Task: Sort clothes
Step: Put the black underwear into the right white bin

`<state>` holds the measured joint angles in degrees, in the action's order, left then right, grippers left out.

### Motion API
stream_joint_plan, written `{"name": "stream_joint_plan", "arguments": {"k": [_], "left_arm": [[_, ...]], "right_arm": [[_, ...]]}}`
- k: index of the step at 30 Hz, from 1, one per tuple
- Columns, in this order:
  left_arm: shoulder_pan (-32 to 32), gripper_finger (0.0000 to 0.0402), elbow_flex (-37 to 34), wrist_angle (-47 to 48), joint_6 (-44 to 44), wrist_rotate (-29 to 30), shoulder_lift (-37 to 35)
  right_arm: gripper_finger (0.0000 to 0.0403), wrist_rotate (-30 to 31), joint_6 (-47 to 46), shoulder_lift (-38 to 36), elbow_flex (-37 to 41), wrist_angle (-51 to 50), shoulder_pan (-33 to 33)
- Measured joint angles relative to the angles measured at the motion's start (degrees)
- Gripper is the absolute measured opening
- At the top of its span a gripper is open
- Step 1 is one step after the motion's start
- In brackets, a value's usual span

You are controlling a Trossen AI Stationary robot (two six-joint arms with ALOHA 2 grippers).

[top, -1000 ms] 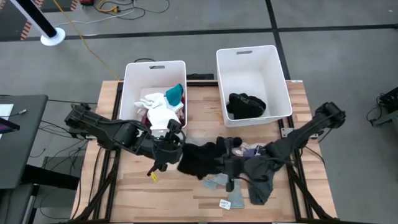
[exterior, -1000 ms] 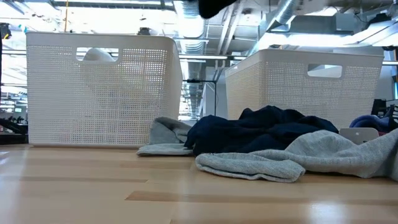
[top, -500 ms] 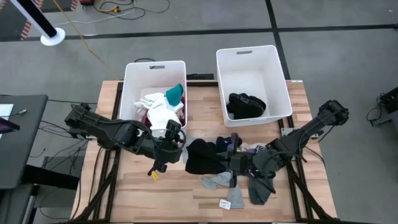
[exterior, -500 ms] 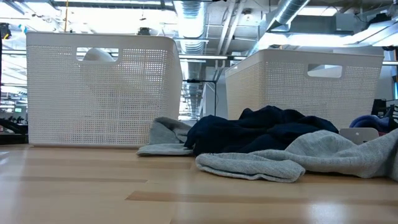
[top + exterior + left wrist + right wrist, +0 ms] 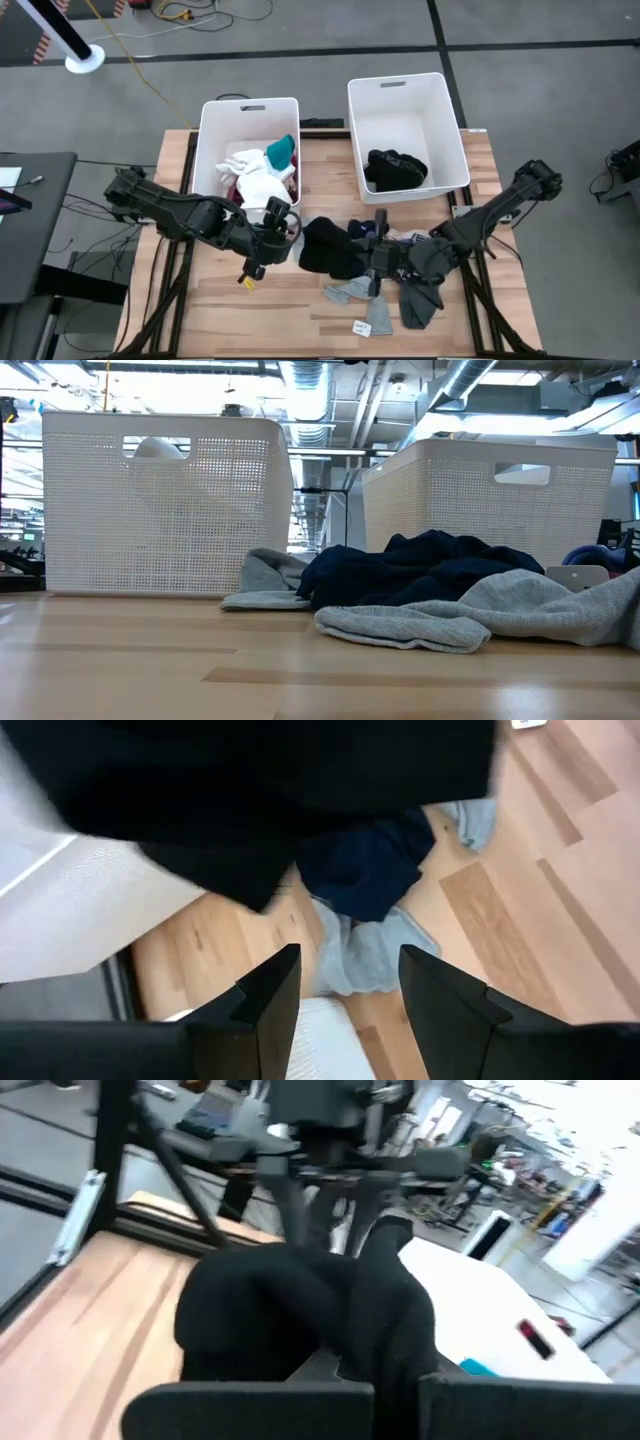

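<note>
Black garment in right gripper; low view misses it.

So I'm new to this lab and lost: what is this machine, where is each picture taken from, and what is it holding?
Two dark robot arms work at a wooden table. One camera looks straight down, one sits at table height, and one rides on each wrist. Two white bins stand at the back: the left one holds light clothes, the right one a dark garment. A pile of clothes lies on the table. The right gripper is shut on a black garment. The left gripper is open beside it, holding nothing.
</note>
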<state>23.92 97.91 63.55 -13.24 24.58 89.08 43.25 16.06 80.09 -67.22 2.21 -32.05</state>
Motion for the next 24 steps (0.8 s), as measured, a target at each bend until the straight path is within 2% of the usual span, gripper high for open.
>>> {"name": "stream_joint_plan", "arguments": {"k": [11, 15, 19, 24], "left_arm": [[0.5, 0.0164, -0.9, -1.4, 2.0, -5.6, 0.0], [0.5, 0.0164, -5.5, -4.8, 0.4, -9.3, 0.1], [0.6, 0.0164, -12.1, -10.7, -0.7, -9.5, 0.0], [0.8, 0.0164, -19.5, -19.1, -1.2, -11.2, 0.1]], "right_arm": [[0.0000, 11.3, 5.2, -6.9, 0.0, -0.1, 0.8], [0.0000, 14.0, 5.4, -10.6, 0.0, -1.8, 2.7], [0.0000, 17.0, 4.4, -14.2, 0.0, -6.4, 5.4], [0.0000, 17.1, -0.4, -18.3, 0.0, -13.9, 10.3]]}}
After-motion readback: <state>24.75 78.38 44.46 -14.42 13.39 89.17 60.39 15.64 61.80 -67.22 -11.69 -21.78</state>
